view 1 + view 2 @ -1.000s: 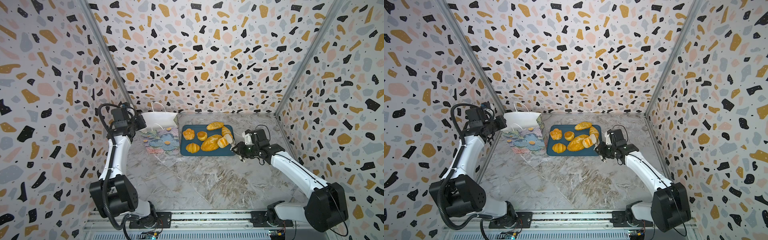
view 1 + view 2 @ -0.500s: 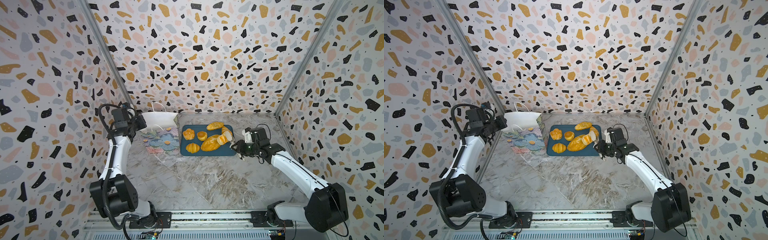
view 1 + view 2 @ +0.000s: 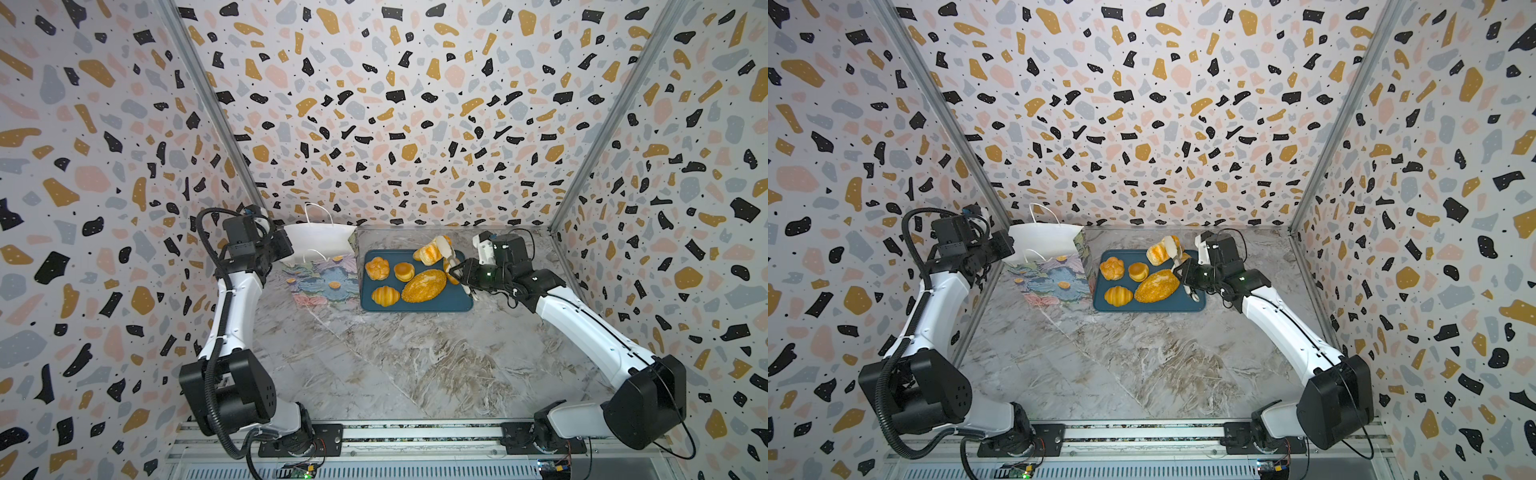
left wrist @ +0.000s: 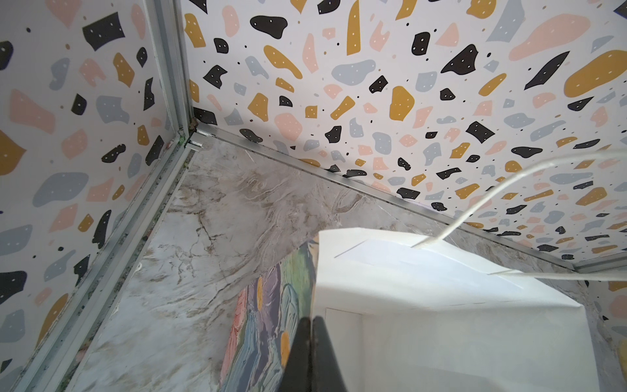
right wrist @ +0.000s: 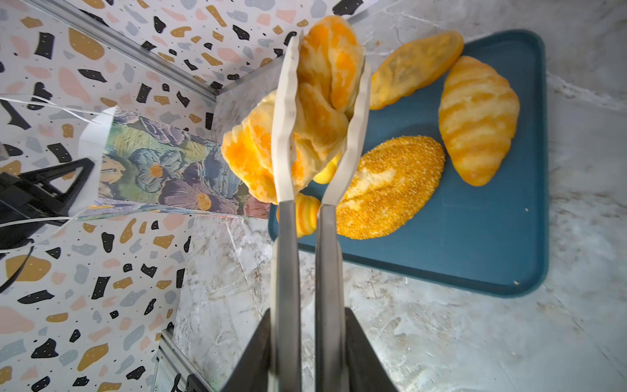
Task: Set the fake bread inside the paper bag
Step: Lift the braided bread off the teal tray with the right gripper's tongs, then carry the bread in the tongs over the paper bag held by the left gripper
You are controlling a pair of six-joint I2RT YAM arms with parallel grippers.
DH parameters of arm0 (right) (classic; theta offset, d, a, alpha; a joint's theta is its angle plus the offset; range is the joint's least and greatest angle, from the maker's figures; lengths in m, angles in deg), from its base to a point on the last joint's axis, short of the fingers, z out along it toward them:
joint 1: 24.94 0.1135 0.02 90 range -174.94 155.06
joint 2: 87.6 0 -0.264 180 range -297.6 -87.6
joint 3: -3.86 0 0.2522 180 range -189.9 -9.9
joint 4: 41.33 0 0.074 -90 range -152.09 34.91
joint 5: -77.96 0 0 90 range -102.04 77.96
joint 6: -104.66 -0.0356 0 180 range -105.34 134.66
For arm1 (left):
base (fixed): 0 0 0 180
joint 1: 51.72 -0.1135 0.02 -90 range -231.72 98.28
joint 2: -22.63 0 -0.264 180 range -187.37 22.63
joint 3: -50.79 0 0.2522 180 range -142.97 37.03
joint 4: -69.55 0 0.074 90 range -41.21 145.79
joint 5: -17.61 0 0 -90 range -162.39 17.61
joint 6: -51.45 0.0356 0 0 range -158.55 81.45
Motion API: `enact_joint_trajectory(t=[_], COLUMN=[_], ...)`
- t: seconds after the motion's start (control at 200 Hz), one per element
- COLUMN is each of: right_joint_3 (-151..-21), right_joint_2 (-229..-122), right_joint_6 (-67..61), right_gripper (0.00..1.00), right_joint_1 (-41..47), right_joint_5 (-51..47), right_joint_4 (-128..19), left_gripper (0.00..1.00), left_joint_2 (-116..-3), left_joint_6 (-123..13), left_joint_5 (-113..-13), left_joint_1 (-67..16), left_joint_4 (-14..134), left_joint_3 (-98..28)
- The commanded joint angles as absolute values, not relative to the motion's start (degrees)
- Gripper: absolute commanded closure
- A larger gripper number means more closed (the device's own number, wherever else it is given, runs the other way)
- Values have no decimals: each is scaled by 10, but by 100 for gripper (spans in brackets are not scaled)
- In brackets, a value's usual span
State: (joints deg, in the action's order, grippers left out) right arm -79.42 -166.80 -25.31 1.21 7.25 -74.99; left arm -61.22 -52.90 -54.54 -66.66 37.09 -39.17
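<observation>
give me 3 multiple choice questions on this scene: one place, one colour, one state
1. In both top views the paper bag stands: a) left of the tray b) right of it c) on it
2. The tray is: a) red b) dark blue c) white
3. The left hand is: a) wide open above the tray b) shut on the bag's rim c) gripping the tray
Answers: 1 a, it sits beside the tray's left edge; 2 b, its bare floor is dark blue; 3 b, the left wrist view shows it pinched on the white rim.

left gripper [image 4: 309, 322] pinched closed, right gripper [image 5: 307, 319] clamped
</observation>
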Motion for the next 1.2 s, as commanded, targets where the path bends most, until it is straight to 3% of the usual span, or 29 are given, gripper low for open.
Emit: enact_joint_trajectory(t=[0.0, 1.196], right_joint_3=[-844, -1127], right_joint_2=[-1671, -1819], right_joint_6=[-254, -218], right_gripper=[69, 73], right_joint_1=[27, 187], right_joint_5=[60, -28], right_joint_4=[-731, -733], left_gripper=[100, 100], left_joint_2=[-604, -597], left_joint_6=[-532, -539], left_joint_5=[-532, -524], left_joint_1=[-667, -667], left_joint_4=[392, 401], left_joint_3=[-381, -376])
